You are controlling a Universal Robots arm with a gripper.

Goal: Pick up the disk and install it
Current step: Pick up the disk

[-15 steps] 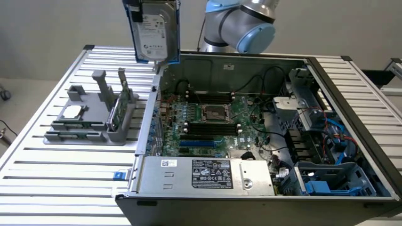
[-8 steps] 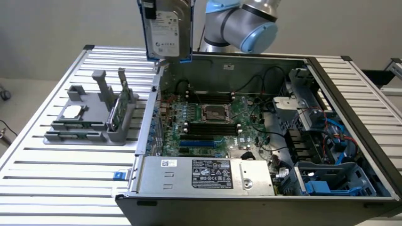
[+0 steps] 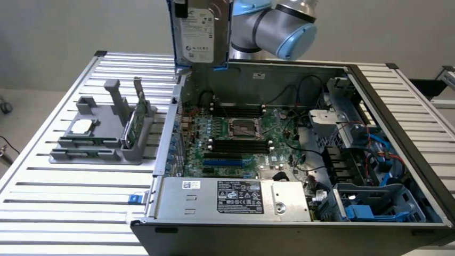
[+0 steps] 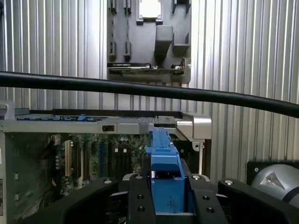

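Slatted metal table carries open computer case; tool pinches disk upright above it.

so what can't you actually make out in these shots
Exterior view: the disk is cut off at its top by the upper edge, and its label print is too small to read.
Wrist view: the disk's flat faces are hidden inside the gripper.
Wrist view: a black cable hides a strip of the ribbed table.
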